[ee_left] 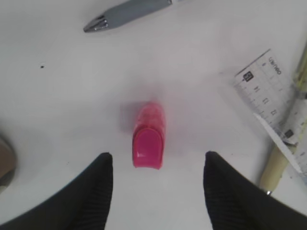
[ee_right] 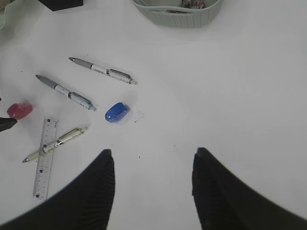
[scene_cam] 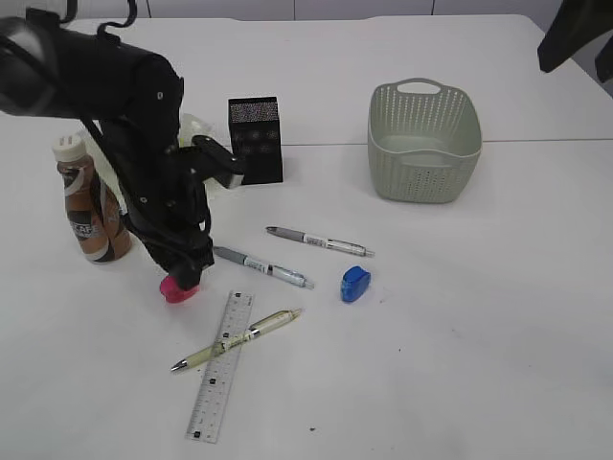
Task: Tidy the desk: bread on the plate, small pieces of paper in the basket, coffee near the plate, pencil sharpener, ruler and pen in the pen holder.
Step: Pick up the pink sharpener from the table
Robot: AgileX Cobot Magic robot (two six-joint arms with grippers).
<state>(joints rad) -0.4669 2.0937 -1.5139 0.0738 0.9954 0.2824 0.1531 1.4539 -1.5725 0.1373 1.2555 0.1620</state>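
Note:
My left gripper (ee_left: 156,155) hangs open just over the desk (scene_cam: 460,316), its fingertips apart on either side of the near end of a pink pencil sharpener (ee_left: 149,140), not touching it. A blue sharpener (scene_cam: 354,284) lies to the right. The clear ruler (scene_cam: 220,366) lies over a yellow-green pen (scene_cam: 237,339). Two grey pens (scene_cam: 319,241) (scene_cam: 262,267) lie between them and the black mesh pen holder (scene_cam: 256,140). The coffee (scene_cam: 91,201) stands at the left. The plate (scene_cam: 196,125) peeks out behind my left arm; the bread is hidden. My right gripper (ee_right: 153,152) is open and empty, high above bare desk.
The grey-green basket (scene_cam: 423,142) stands at the back right with something crumpled inside. My right arm (scene_cam: 575,38) shows only at the top right corner. The left arm blocks the area between coffee and pen holder.

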